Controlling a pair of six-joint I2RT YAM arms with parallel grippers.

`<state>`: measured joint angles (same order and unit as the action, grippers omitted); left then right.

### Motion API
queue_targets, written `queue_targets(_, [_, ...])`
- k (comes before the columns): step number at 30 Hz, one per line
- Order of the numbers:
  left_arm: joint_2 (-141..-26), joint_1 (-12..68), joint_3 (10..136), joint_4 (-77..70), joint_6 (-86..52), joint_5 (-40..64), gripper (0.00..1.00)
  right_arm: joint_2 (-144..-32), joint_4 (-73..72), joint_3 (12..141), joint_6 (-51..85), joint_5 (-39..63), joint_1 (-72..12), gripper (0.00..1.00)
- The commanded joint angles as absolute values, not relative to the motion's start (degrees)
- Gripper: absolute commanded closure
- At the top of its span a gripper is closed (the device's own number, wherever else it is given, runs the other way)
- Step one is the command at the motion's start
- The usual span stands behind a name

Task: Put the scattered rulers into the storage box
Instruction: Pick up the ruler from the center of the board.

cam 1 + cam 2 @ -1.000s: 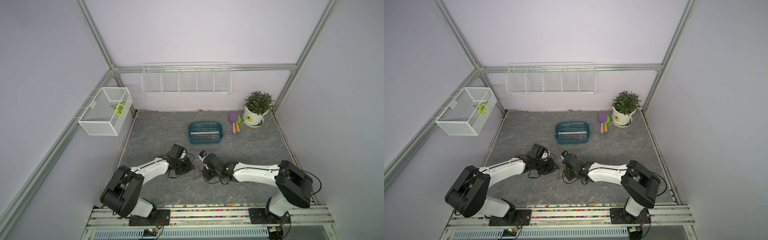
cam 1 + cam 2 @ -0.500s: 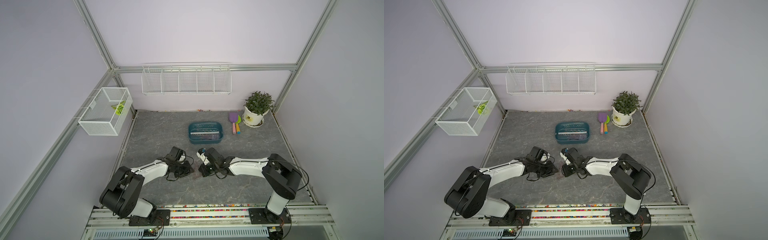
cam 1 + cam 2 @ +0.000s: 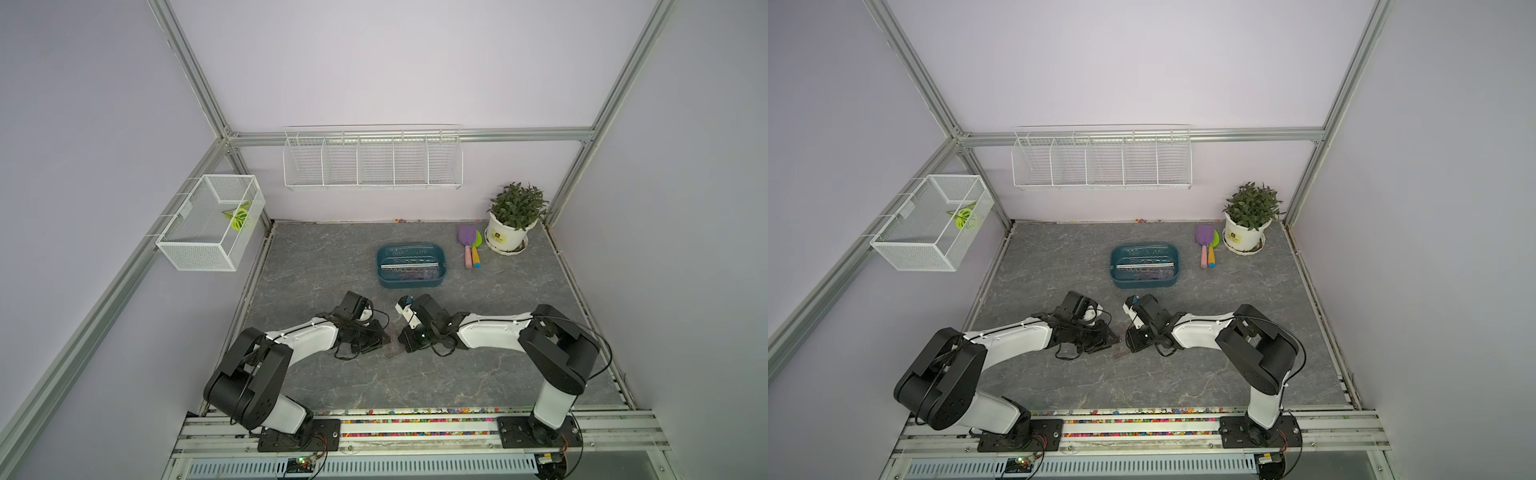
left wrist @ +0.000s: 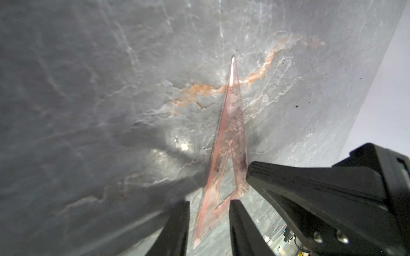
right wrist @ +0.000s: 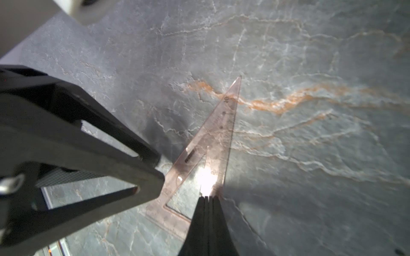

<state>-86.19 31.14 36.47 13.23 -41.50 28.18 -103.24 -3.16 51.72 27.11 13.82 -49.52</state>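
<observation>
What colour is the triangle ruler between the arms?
Transparent brownish-pink triangle ruler, clearest in the right wrist view.

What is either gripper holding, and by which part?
Cannot be told: the clear brownish plastic triangle has its wide end inside the left gripper; the shut right gripper touches its edge.

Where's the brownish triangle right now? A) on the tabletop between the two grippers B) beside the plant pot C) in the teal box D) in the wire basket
A: the brownish triangle lies on the table between the left gripper and the shut right gripper, outside the storage box.
</observation>
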Motion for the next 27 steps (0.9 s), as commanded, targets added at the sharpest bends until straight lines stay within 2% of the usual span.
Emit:
queue_targets(1, [-88.6, 30.9, 36.5, 14.3, -41.1, 26.6, 0.64, -104.8, -4.9, 50.5, 27.9, 15.5, -49.3, 1.00])
queue_targets(15, [-91.7, 30.9, 36.9, 13.4, -41.3, 27.5, 0.63, -107.2, -7.6, 45.7, 28.7, 13.8, -49.3, 1.00])
queue_targets(23, [-93.3, 30.9, 37.0, 12.5, -41.7, 28.1, 0.88, -106.3, -7.7, 45.0, 28.8, 13.6, -49.2, 1.00])
queue_targets(27, [-91.7, 30.9, 36.9, 13.7, -41.7, 27.3, 0.93, -105.0, -7.1, 44.8, 28.4, 13.6, -48.7, 1.00])
